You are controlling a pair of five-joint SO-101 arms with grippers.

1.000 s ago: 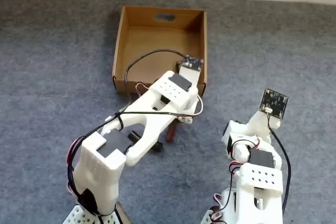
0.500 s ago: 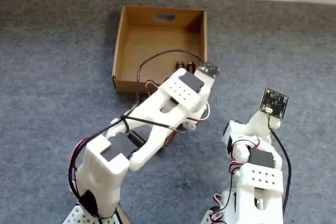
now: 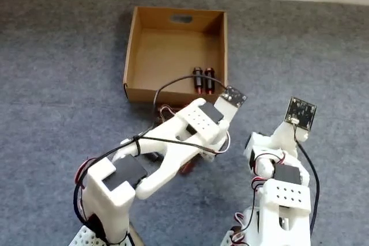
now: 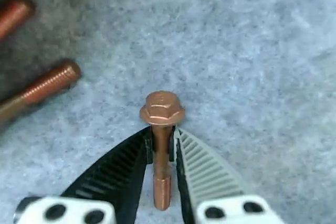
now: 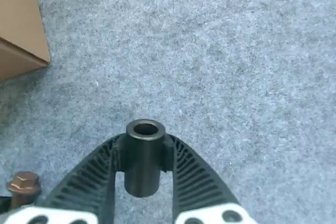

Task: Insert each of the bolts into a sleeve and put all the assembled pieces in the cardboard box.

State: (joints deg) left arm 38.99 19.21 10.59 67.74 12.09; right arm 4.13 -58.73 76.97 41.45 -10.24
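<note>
Grey worktop, your left tool pinching a bolt, right tool clamped round a sleeve, cardboard box near far edge

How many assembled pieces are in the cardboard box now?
2 copper-and-black bolt-in-sleeve pieces: one beside the other, at the brown cardboard box's near right corner; none apparently hidden.

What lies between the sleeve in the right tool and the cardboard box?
Bare grey carpet, seen in the right wrist view, from the sleeve in the right tool to the cardboard box.
</note>
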